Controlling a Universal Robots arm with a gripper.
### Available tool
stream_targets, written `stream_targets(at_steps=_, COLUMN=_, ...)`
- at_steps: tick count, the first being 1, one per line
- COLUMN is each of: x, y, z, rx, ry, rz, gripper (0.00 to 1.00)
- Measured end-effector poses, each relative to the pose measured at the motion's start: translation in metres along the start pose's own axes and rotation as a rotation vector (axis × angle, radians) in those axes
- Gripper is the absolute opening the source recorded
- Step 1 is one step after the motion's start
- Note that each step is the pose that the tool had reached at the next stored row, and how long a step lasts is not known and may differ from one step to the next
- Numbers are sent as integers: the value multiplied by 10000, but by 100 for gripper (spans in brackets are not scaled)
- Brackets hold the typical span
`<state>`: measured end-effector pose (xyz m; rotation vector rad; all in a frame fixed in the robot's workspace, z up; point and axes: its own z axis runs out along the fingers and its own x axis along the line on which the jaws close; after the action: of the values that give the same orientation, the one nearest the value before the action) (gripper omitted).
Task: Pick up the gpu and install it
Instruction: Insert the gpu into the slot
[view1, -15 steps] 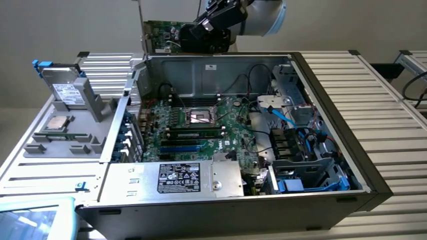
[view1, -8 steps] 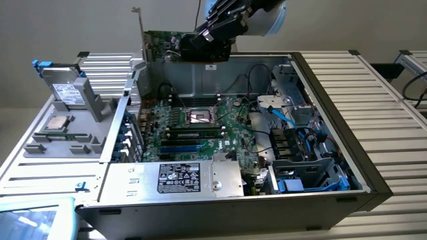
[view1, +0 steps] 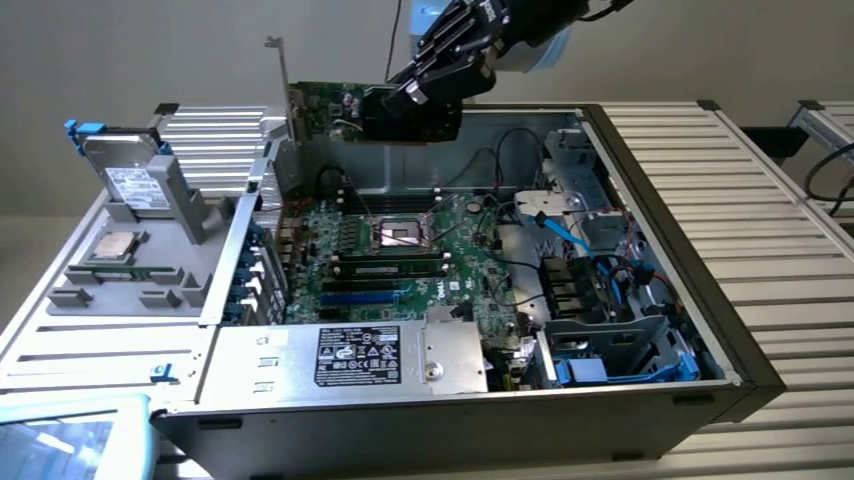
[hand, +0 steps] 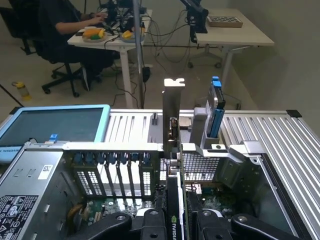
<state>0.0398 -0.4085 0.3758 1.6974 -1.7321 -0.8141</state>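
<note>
The gpu (view1: 331, 112) hangs in the air above the far side of the open computer case (view1: 694, 250), green board facing the exterior view. Its silver end bracket (view1: 282, 85) stands upright toward the exterior view's left. My gripper (view1: 419, 98) is shut on the card's black cooler end from above. In the wrist view the gpu (hand: 175, 222) appears edge-on between my fingers (hand: 150, 222), and its bracket (hand: 172, 110) rises just above the case's rear slot wall (hand: 110, 172). The motherboard (view1: 400, 255) lies below, apart from the card.
A grey drive with a white label (view1: 134, 185) stands in a holder at the exterior view's left, beside a CPU (view1: 114, 245). Memory sticks (view1: 387, 265), cables (view1: 574, 235) and the power supply (view1: 360, 355) sit inside the case. A person (hand: 65, 22) sits at a desk behind.
</note>
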Motion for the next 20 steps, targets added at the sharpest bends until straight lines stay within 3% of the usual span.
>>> stream_targets(at_steps=20, x=228, y=-255, z=256, rx=0, ry=-10, rz=-4, gripper=27)
